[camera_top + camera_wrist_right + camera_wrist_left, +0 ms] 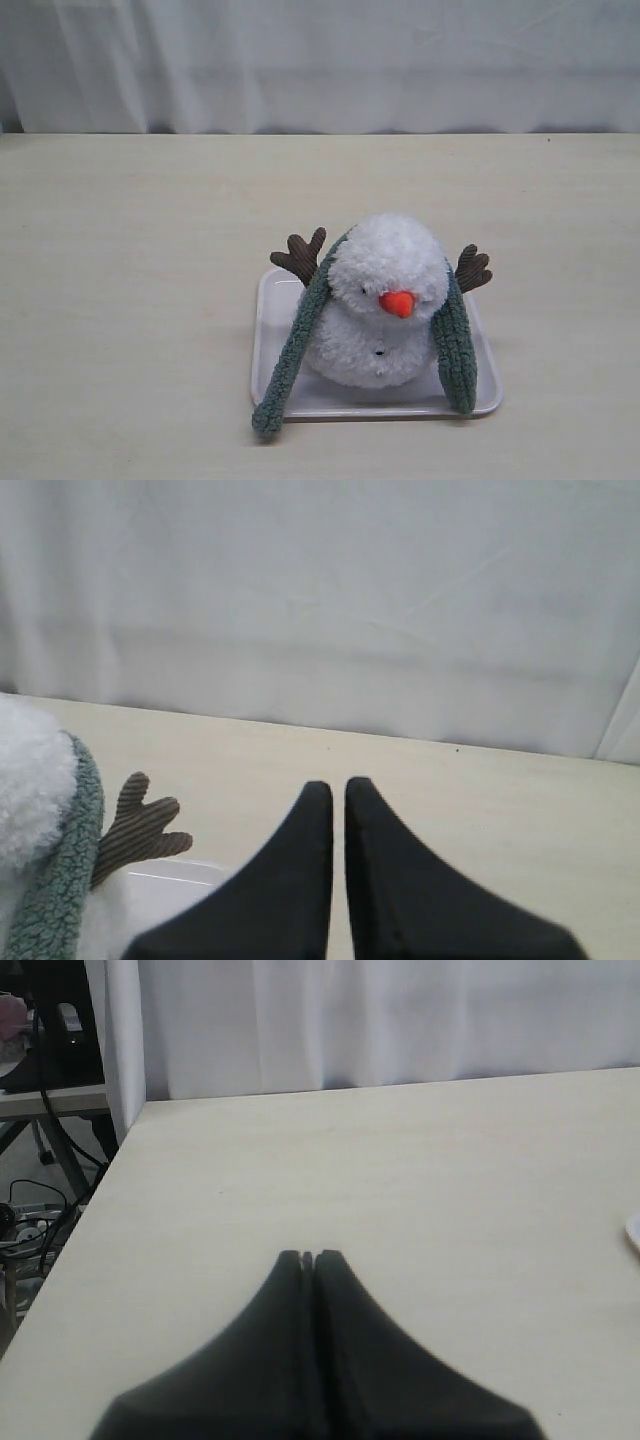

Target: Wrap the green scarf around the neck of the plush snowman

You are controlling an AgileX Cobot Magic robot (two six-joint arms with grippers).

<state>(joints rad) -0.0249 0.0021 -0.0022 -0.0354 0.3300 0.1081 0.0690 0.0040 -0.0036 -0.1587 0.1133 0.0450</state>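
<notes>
The plush snowman (385, 300) sits upright on a white tray (390, 402), white and fluffy with an orange nose and brown branch arms. The green scarf (295, 345) is draped behind its neck, with both ends hanging down in front, one on each side; the left end reaches past the tray's edge. Neither gripper appears in the exterior view. My left gripper (308, 1257) is shut and empty over bare table. My right gripper (338, 785) is shut and empty beside the snowman (30, 770), whose scarf (65, 875) and brown arm (135, 825) show close by.
A white curtain (320, 60) hangs behind the table's far edge. In the left wrist view the table's side edge (95, 1200) drops off to a stand and cables (30, 1215). The tray's corner (634, 1230) shows there too.
</notes>
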